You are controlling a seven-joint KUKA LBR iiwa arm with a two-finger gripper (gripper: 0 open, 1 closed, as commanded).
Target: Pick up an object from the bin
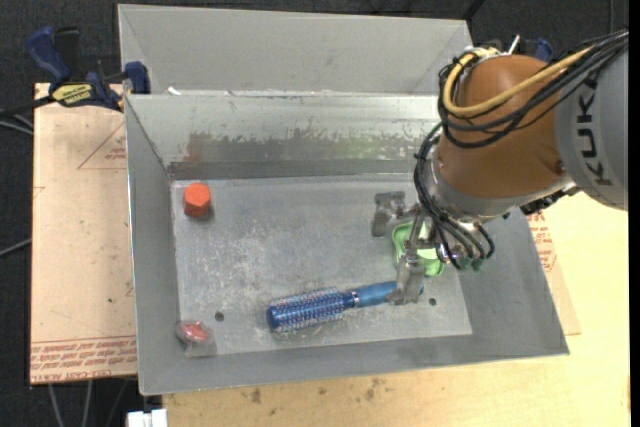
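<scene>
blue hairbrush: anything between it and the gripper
Nothing visible. The gripper sits right at the handle end of the blue hairbrush; a green thing lies under the gripper, just above the handle, not across it.

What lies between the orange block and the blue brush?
Nothing: in the camera view, the bin floor between the orange block and the blue brush is bare.

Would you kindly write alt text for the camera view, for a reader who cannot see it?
The robot's gripper hangs over a small green thing at the right of the grey bin, beside the handle of a blue hairbrush. An orange block lies far left.
</scene>
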